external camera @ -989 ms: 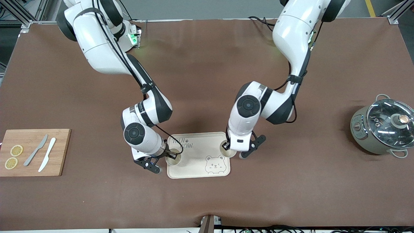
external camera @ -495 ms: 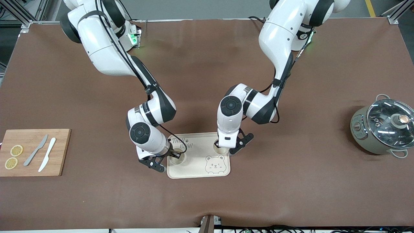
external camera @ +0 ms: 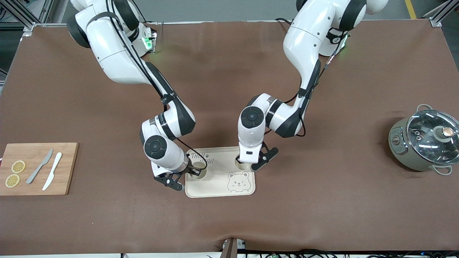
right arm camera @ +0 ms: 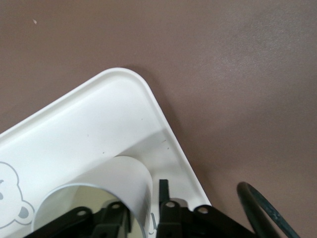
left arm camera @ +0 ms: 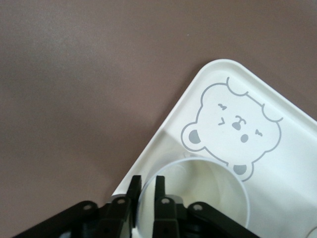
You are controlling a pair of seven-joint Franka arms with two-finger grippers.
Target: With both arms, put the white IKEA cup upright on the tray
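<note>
The cream tray (external camera: pixel 218 181) with a grey bear face lies at the table's middle. Two white cups are upright over it, openings up. My right gripper (external camera: pixel 192 170) is letting go of the wall of the cup (external camera: pixel 199 172) at the tray's end toward the right arm. In the right wrist view, one finger (right arm camera: pixel 163 193) is outside that cup (right arm camera: pixel 99 191) and the other inside. My left gripper (external camera: pixel 239 160) is letting go of the rim of the other cup (external camera: pixel 244 165), at the tray's corner toward the left arm. The left wrist view shows this cup (left arm camera: pixel 208 193), the gripper (left arm camera: pixel 146 187) and the tray (left arm camera: pixel 297 163). I cannot tell whether the cups touch the tray.
A wooden cutting board (external camera: pixel 68 168) with two knives and lemon slices lies toward the right arm's end. A grey pot (external camera: pixel 423 143) with a glass lid stands toward the left arm's end. Brown mat surrounds the tray.
Both grippers carried their cups inward over the tray. The left one moved from the tray's edge toward the right arm's end. The right one shifted slightly toward the tray's middle.
</note>
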